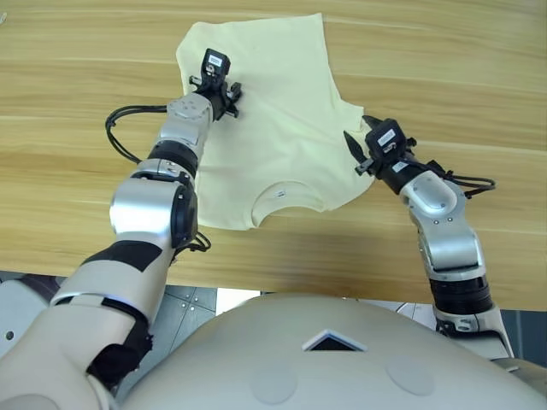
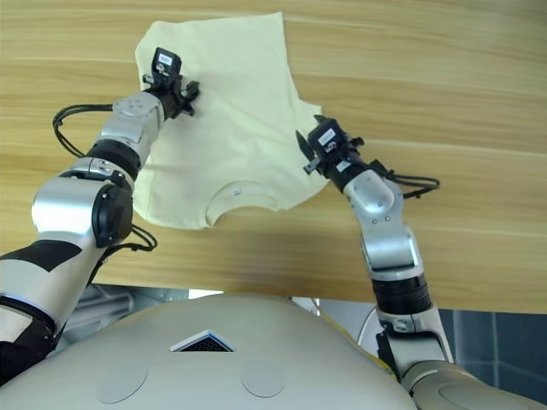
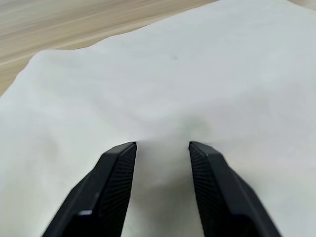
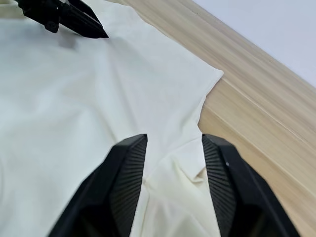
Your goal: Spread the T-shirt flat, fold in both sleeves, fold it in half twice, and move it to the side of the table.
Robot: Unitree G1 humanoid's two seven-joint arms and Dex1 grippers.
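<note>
Left gripper: two black ribbed fingers spread apart, tips down on the cloth, slight pucker between them, nothing pinched.
Right gripper: fingers likewise apart, straddling a seam ridge near the shirt's right edge, holding nothing.
Pale yellow soft-knit T-shirt: lying mostly flat on the light wooden table, round neckline toward the near edge, hem at the far side.
Right sleeve: sticking out past the body line, apparently not folded in yet.
Handling: probably light, thin and limp. Likely to drape, drag and wrinkle if pushed rather than lifted.
Grasp point: best at the sleeve hem or shoulder seam, pinching the edge, lifting low and laying it over.
Risk: catching both layers, or bunching cloth under the tips.
Hidden: left sleeve and left side under the left arm, folded or not cannot tell. Contact of the right tips with the cloth also unclear.
</note>
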